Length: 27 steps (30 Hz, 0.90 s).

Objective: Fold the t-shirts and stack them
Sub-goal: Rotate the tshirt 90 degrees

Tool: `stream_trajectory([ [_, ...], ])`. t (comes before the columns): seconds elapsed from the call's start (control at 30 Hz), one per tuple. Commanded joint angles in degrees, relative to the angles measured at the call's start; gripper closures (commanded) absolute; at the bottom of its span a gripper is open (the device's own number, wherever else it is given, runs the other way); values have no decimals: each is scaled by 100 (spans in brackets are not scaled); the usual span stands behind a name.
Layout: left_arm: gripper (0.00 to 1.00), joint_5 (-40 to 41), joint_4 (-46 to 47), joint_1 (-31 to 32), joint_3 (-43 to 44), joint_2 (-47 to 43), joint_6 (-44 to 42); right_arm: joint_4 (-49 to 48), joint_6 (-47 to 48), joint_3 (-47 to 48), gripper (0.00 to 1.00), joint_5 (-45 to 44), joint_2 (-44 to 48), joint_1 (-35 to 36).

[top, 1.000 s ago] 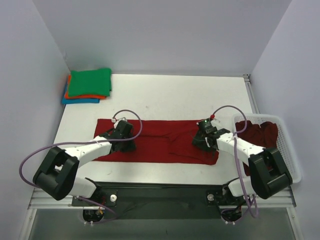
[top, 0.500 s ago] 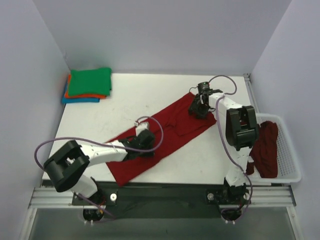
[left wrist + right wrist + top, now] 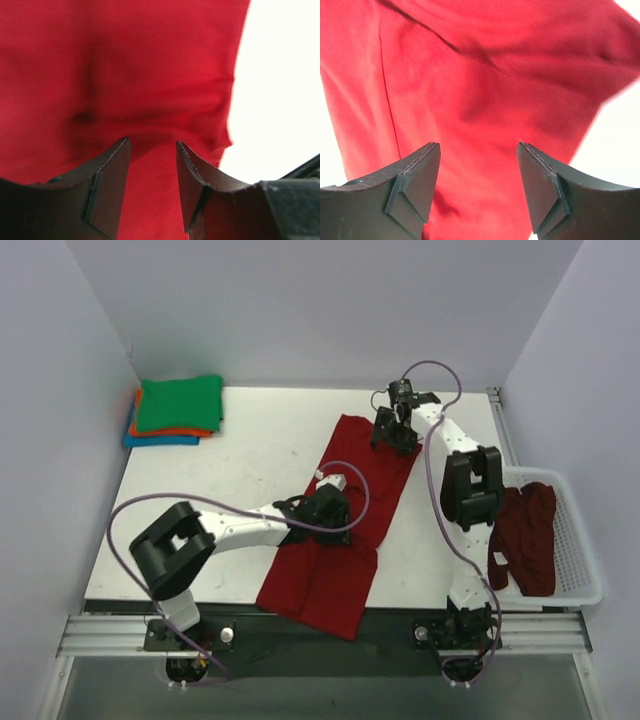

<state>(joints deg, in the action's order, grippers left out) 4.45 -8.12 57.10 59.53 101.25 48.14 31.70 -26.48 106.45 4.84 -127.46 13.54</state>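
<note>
1. Two arms reach over one dark red t-shirt (image 3: 325, 580), which lies spread on the table (image 3: 250, 450) and runs aslant from the upper middle of the overhead view to the lower middle.
2. Its lower end hangs over the near edge of the table, between the two arm bases.
3. The left arm (image 3: 240, 530) stretches in from the lower left, and the left jaws sit over the middle of the shirt.
4. Seen from the left wrist, the left jaws stand partly apart and pinch nothing. Creased red cloth shows beyond the gap, with bare table at the right.
5. The right arm (image 3: 455, 445) reaches to the upper end of the same shirt, and the right jaws are over the cloth there.
6. Seen from the right wrist, the right jaws gape wide and are empty, with rumpled red cloth beneath and a seam line at the left.
7. In the upper left corner of the table, a green t-shirt (image 3: 180, 405) lies folded on an orange t-shirt (image 3: 165, 431), with a blue t-shirt (image 3: 150, 441) at the bottom.
8. At the right edge, a white basket (image 3: 585, 540) holds crumpled dark red t-shirts (image 3: 525, 530).
</note>
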Motion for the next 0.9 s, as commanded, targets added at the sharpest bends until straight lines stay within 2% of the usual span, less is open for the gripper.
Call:
stream_trajectory([
  [0.0,47,355,-461,-217,-476,-1008,-796,328,47,-440,36,-765,1308,52],
  [0.13,47,337,-620,-165,-1197,-1625,-956,-67,-278,-1547,36,-643,1925,122],
  [0.27,49,259,-849,-50,-1707,-2100,-798,-453,-454,-2242,37,-537,2041,254],
  [0.3,52,241,-919,-24,-1847,-2153,-754,-481,-463,-2330,37,-537,1954,298],
  [0.43,54,127,-981,239,-2068,-2224,-648,-525,-446,-2305,38,-389,1611,369],
  [0.7,60,-49,-1043,969,-2086,-1776,-200,-499,-244,-1866,39,-387,820,342],
  [0.87,60,-102,-1033,1031,-1648,-1609,-296,-236,63,-928,39,-264,108,123],
])
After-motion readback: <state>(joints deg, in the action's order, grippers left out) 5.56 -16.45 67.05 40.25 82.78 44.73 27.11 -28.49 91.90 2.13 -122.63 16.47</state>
